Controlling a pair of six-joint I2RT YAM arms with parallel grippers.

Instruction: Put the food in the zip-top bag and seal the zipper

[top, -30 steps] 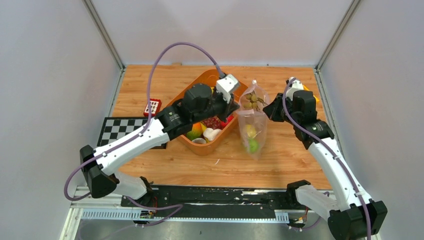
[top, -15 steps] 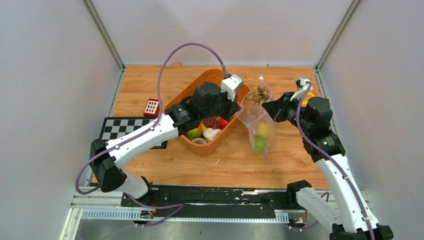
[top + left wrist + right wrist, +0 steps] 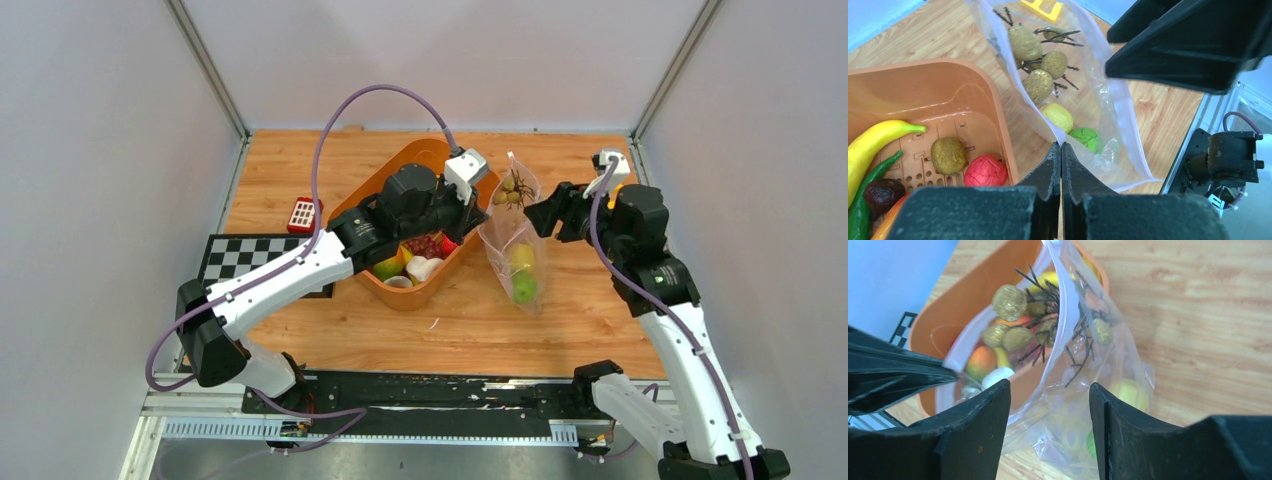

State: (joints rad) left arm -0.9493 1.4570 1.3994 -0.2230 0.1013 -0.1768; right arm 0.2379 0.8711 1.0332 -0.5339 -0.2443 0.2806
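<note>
Left gripper [image 3: 1061,146] is clamped shut on the bag's [image 3: 515,250] mouth edge, holding it upright just right of the basket [image 3: 400,297]. Right gripper [image 3: 1049,390] stands open beside the bag, holding nothing. It should pinch the lip farther from the basket squarely, keeping the mouth wide.

Table [image 3: 330,160]: was wood.
Basket [image 3: 402,298]: stood mid-table.
Zip-top bag [image 3: 515,255]: bottom rested right of basket.
Checkerboard [image 3: 230,260]: lay left of basket.
Red block [image 3: 304,213]: also left.
</note>
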